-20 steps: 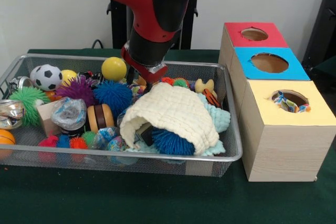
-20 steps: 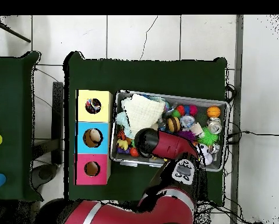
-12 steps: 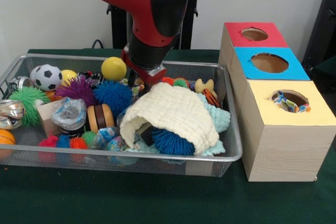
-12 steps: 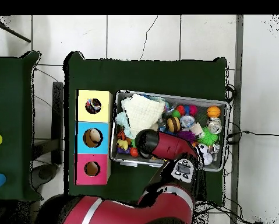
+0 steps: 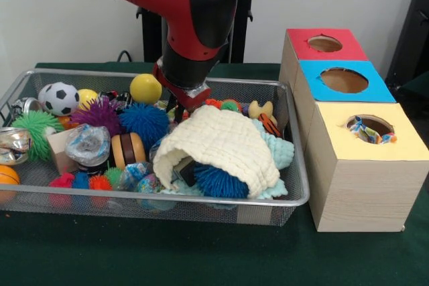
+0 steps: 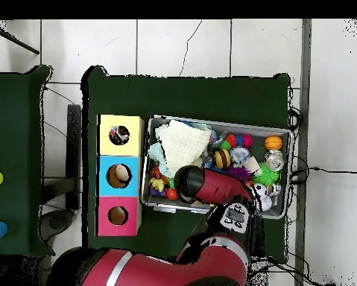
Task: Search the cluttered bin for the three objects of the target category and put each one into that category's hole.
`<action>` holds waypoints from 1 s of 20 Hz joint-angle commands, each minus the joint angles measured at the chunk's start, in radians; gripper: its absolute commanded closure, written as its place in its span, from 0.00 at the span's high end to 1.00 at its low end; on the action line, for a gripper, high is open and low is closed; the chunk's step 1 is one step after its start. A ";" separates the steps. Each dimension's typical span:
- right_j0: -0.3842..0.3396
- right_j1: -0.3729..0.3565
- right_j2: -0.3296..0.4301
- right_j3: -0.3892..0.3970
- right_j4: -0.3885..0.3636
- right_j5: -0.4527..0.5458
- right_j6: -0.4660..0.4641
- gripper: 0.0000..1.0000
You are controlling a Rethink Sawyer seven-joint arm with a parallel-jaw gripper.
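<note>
A wire mesh bin holds a heap of toys. Lowered into its far middle is my gripper, just behind a cream knitted cloth and between a blue spiky ball and small orange and green toys. The cloth hides its lower end. From overhead the red arm covers the gripper and the bin's near side. Beside the bin stand three boxes, each with a hole in its top: red, blue and yellow, the last with patterned fabric in it.
The bin also holds a yellow ball, a soccer ball, a purple spiky ball, a green spiky ball, a wooden burger toy and a second blue spiky ball under the cloth. The bin's rim surrounds the gripper.
The arm has descended slightly and shifted a little to the left in the front view. The toys and the cloth have not moved.
</note>
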 commanded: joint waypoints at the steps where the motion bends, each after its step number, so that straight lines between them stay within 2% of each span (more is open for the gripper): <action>1: -0.010 0.005 0.043 0.026 0.049 0.104 0.172 0.00; 2: 0.009 -0.038 0.015 0.007 0.039 0.158 0.165 0.00; 5: 0.031 -0.118 -0.017 -0.039 0.014 0.200 0.129 0.00; 9: 0.046 -0.191 -0.030 -0.082 -0.016 0.111 0.089 0.00; 11: 0.038 -0.220 -0.010 -0.089 -0.011 0.086 0.074 0.00; 17: 0.033 -0.281 0.021 -0.154 0.007 0.167 0.052 0.00; 20: 0.010 -0.310 0.072 -0.174 0.035 0.192 0.039 0.00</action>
